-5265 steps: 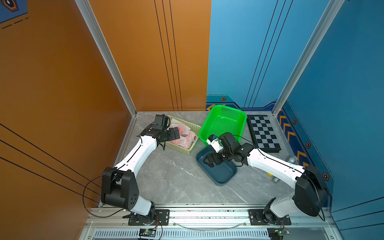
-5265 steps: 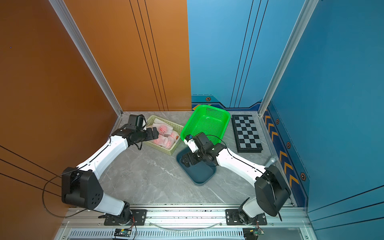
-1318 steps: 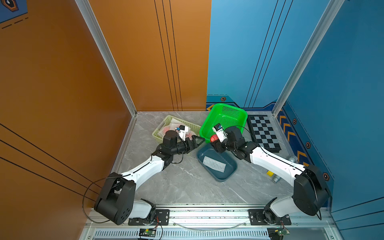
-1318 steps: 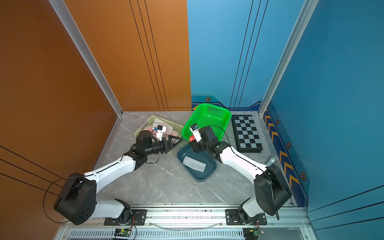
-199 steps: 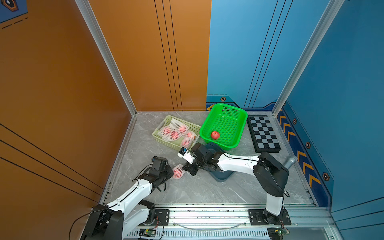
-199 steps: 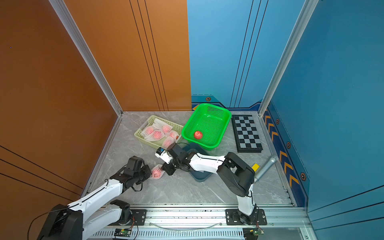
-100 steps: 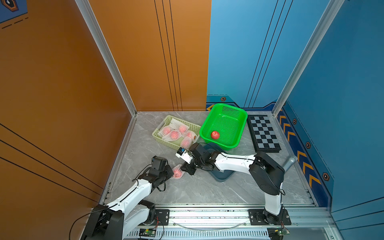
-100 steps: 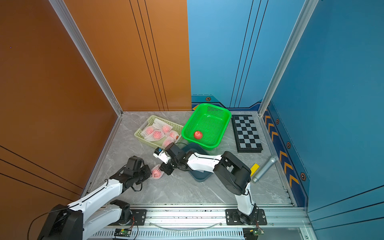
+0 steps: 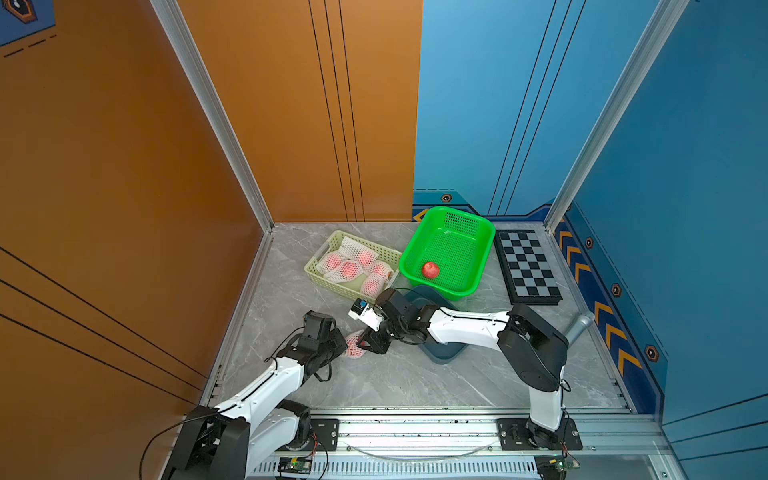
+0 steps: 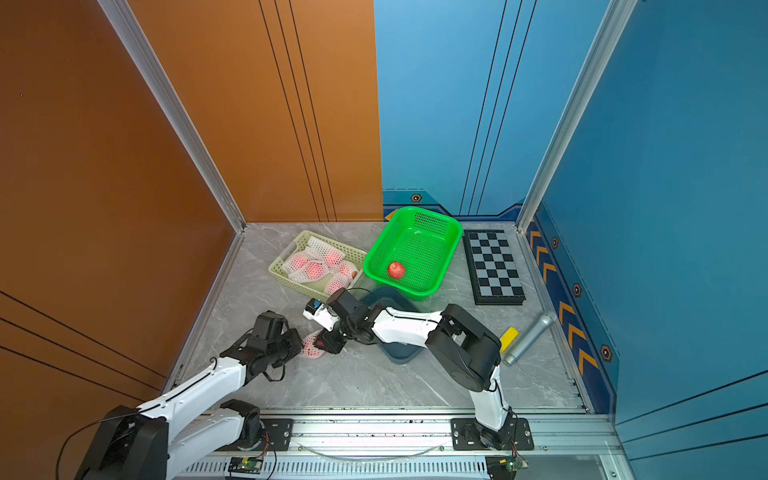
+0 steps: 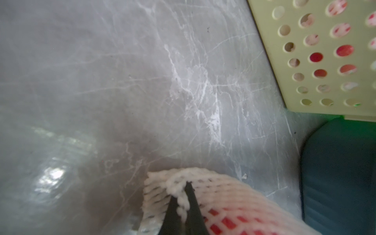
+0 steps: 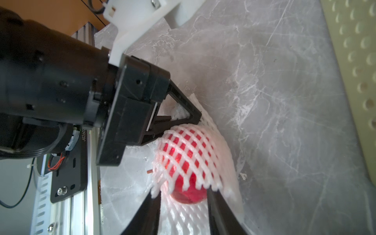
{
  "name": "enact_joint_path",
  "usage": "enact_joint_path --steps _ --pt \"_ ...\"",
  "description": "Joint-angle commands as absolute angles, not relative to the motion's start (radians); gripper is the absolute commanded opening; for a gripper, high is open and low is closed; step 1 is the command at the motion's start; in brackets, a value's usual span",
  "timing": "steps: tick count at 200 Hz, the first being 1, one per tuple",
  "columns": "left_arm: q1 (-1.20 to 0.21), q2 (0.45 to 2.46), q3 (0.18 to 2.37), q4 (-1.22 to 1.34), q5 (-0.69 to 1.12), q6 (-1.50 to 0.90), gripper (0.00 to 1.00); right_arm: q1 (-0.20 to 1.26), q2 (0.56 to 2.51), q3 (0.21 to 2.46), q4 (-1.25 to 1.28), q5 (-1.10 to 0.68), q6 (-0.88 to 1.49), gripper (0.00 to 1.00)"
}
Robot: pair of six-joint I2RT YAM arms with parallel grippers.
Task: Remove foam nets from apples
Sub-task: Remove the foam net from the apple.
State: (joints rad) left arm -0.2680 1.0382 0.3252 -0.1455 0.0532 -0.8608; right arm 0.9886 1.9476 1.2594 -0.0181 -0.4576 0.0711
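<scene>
While the left gripper point(image 11: 181, 193) is clamped tight on the bunched end of a foam net point(image 12: 189, 142), pinching a fold of white mesh between its black fingers, the right gripper point(image 12: 183, 194) faces it from the opposite end with its jaws parted. Between the two lies the apple point(image 12: 187, 195), resting on the grey marble table point(image 11: 142, 81). Most of the apple is wrapped in the net, but the end nearest the right gripper pokes out bare and red. The right gripper's fingers point(image 12: 148, 213) stand one on either side of that bare end, with a gap showing on each side (the loose edge of the net lies between and beneath them), so they do not visibly touch the fruit. In both top views the two grippers meet nose to nose across this one wrapped apple. Ahead of the left gripper's tips sits a pale yellow basket point(image 9: 320, 266) holding more netted apples point(image 9: 347, 269). Beyond the right gripper a green basket point(image 9: 478, 257) holds a single bare apple point(image 9: 430, 270). Behind the right gripper, partly under its forearm, lies a dark blue tray point(image 9: 446, 357).
</scene>
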Motion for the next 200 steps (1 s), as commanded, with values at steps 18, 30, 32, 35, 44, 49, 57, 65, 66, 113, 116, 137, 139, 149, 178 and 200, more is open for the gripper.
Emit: enact_joint_path --steps 18,30,32,35,44,49,57,65,66,113,116,137,139,149,178,200 --pt "-0.256 1.044 0.322 -0.149 0.061 -0.845 0.01 0.994 1.981 1.289 -0.038 -0.481 0.063 0.48" --pt "-0.255 1.044 0.322 -0.149 0.061 -0.845 0.01 0.990 1.990 1.290 -0.033 -0.490 0.068 0.48" --pt "-0.255 1.044 0.321 -0.148 0.062 -0.845 0.01 0.989 1.992 1.290 -0.032 -0.492 0.069 0.48" --pt "-0.255 1.044 0.321 -0.149 0.061 -0.844 0.01 0.989 1.994 1.289 -0.030 -0.497 0.070 0.48" --pt "-0.253 1.046 0.324 -0.153 0.063 -0.843 0.01 0.986 1.999 1.287 -0.018 -0.506 0.079 0.49" --pt "-0.253 1.048 0.324 -0.152 0.063 -0.841 0.01 0.985 2.002 1.287 -0.011 -0.512 0.083 0.49" --pt "-0.252 1.048 0.324 -0.153 0.064 -0.841 0.01 0.982 2.005 1.281 0.000 -0.518 0.088 0.49" --pt "-0.252 1.048 0.322 -0.153 0.064 -0.841 0.01 0.979 2.008 1.277 0.013 -0.524 0.092 0.51" --pt "-0.252 1.050 0.322 -0.153 0.063 -0.841 0.01 0.980 2.009 1.276 0.015 -0.524 0.092 0.51" --pt "-0.250 1.056 0.318 -0.143 0.071 -0.845 0.01 0.976 2.036 1.282 0.058 -0.563 0.112 0.61" --pt "-0.250 1.055 0.318 -0.143 0.071 -0.845 0.01 0.977 2.039 1.283 0.059 -0.562 0.112 0.61" --pt "-0.249 1.046 0.318 -0.148 0.069 -0.845 0.01 0.975 2.057 1.295 0.053 -0.534 0.116 0.64" --pt "-0.248 1.045 0.318 -0.149 0.069 -0.845 0.01 0.974 2.059 1.296 0.052 -0.531 0.116 0.64" --pt "-0.249 1.042 0.316 -0.152 0.069 -0.845 0.01 0.973 2.065 1.296 0.057 -0.522 0.124 0.65" --pt "-0.247 1.036 0.311 -0.153 0.071 -0.847 0.01 0.957 2.067 1.297 0.082 -0.512 0.155 0.63" --pt "-0.247 1.026 0.311 -0.162 0.070 -0.847 0.01 0.952 2.067 1.273 0.125 -0.519 0.166 0.51"
